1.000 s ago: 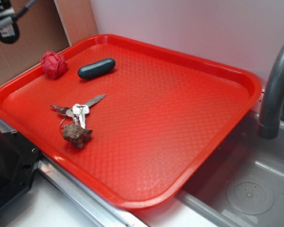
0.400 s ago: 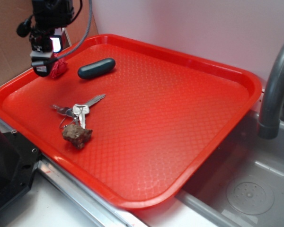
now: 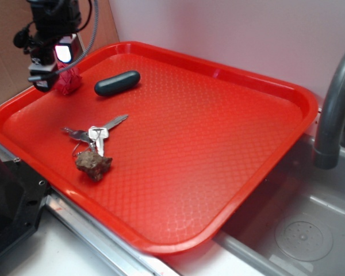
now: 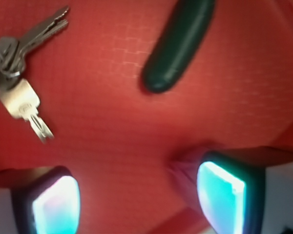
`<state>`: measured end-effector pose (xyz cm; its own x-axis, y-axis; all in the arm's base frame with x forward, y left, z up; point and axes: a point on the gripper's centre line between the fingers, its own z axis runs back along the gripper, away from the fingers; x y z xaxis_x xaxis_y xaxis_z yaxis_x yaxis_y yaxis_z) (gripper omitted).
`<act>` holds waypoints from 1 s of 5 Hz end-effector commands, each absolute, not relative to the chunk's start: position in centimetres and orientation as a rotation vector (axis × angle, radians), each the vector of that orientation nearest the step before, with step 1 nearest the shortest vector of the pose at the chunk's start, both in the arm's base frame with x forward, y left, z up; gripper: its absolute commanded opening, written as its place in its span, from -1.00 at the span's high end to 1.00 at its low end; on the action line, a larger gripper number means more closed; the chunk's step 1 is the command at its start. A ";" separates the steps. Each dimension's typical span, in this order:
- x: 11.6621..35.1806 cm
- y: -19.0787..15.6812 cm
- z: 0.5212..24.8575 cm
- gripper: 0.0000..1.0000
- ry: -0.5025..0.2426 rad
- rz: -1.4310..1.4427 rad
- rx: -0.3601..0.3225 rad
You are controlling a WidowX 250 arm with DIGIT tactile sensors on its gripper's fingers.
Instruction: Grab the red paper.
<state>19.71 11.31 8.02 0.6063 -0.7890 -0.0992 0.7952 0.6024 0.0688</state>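
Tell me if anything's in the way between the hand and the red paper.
Nothing visible. The hand is already at the red paper, which sits by one finger near the tray's back-left rim. The dark case, keys and rock lie off to the side.

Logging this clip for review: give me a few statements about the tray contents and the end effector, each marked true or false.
1. The end effector is at the red paper. True.
2. The dark capsule case lies in the sink. False; it lies on the red tray.
3. The brown rock sits near the keys. True.
4. The keys hang from the faucet. False; they lie on the tray.
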 end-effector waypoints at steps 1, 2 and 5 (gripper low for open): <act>20.2 14.1 10.0 -1.00 -0.016 -0.867 0.282; 19.5 14.4 11.5 -1.00 -0.042 -0.836 0.341; 19.5 14.4 11.5 -1.00 -0.042 -0.836 0.341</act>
<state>19.10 14.64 10.90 0.6657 -0.7401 -0.0956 0.7295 0.6184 0.2921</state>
